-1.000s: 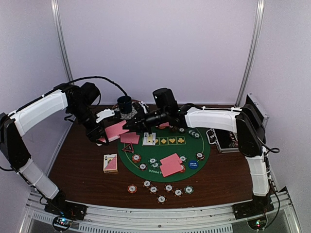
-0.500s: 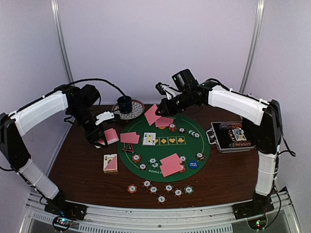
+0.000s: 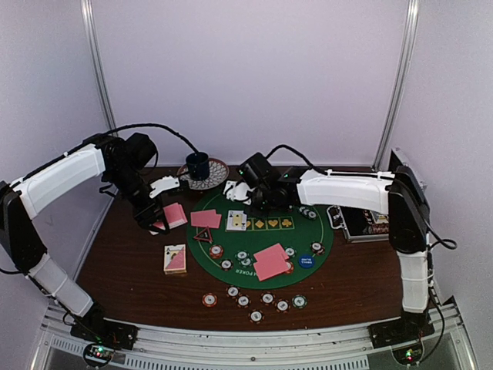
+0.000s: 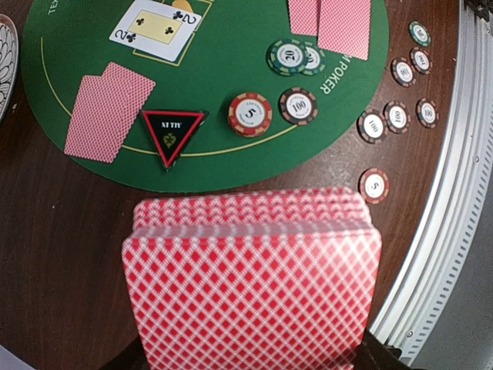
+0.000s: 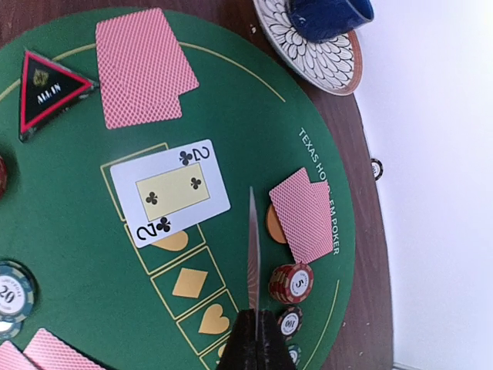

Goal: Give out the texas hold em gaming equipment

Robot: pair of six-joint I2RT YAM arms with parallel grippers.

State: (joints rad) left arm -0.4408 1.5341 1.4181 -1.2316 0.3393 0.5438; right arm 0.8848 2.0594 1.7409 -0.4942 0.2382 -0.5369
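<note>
1. Left jaws clamp a deck of pink-backed cards, held above the tabletop just off the green mat's edge.
2. Right jaws pinch one card edge-on above the mat.
3. Mat reads "TEXAS HO…EM POKER"; triangle marker "ALL IN"; chips 5, 20, 100.

One green mat carries one triangle marker, one face-up card, one blue disc and three pairs of face-down cards. Seven chips lie off it. There is one cup, one saucer, one case, two stacks of cards and one card on edge.
</note>
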